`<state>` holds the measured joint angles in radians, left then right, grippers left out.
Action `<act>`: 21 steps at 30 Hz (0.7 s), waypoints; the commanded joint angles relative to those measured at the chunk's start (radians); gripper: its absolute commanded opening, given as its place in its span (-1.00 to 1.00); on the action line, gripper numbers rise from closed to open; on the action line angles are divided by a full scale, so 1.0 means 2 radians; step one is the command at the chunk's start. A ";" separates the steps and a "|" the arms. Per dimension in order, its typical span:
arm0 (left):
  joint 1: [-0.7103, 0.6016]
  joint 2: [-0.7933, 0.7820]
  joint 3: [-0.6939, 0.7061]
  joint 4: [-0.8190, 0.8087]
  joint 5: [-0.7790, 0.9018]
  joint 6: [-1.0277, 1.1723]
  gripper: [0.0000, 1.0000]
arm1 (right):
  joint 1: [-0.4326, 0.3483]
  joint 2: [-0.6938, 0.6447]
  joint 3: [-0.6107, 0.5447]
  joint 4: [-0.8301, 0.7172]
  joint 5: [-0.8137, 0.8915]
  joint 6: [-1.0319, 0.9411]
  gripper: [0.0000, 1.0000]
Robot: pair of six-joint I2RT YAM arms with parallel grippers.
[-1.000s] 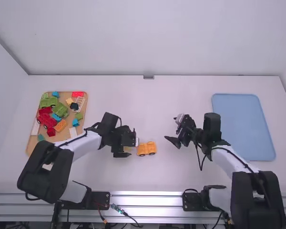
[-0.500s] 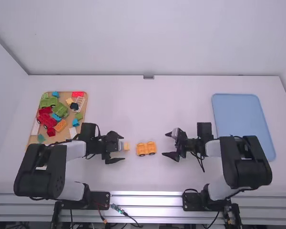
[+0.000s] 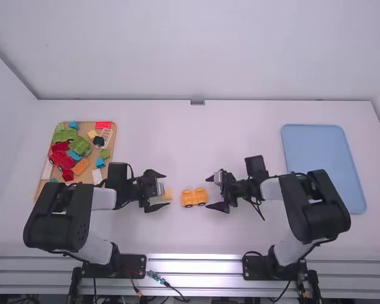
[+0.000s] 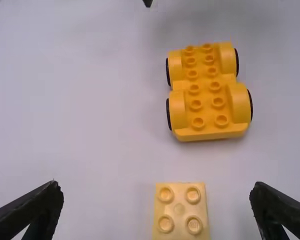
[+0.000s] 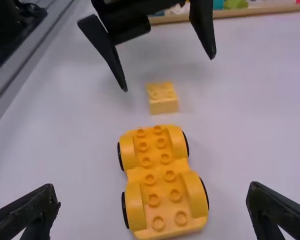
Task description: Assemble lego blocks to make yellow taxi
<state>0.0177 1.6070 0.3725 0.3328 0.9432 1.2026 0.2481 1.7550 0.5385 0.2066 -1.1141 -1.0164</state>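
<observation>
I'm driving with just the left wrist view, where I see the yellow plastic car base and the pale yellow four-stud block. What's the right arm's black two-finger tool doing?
Observer: The right tool is open, its fingers wide apart, just off the right end of the car base in the high view.

Operator: Where's the parts stock?

Observer: Red, green, blue and orange plastic pieces lie on a tan wooden tray at the table's left.

Operator: Any other tray?

Observer: Yes, a light-blue tray at the right.

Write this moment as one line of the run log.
left gripper: open, at small yellow block | right gripper: open, near wheeled yellow base | block and base: apart on table
</observation>
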 commanded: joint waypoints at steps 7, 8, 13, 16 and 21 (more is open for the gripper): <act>-0.002 0.021 0.003 -0.009 -0.010 -0.007 0.98 | 0.062 0.005 0.009 0.011 0.090 0.026 0.98; -0.002 0.029 0.007 -0.008 -0.006 -0.006 0.96 | 0.064 0.005 0.007 0.015 0.091 0.026 0.98; 0.001 0.074 0.028 -0.008 0.003 -0.001 0.99 | 0.066 0.005 -0.006 0.044 0.109 0.046 0.98; -0.005 0.097 0.039 -0.009 0.002 -0.001 0.80 | 0.066 0.005 -0.018 0.069 0.114 0.054 0.98; -0.005 0.103 0.039 -0.006 0.005 0.001 0.81 | 0.066 0.017 -0.037 0.113 0.109 0.054 0.98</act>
<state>0.0139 1.8038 0.4469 0.3233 0.9253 1.1965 0.3794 1.7615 0.4774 0.4274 -0.8871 -0.9188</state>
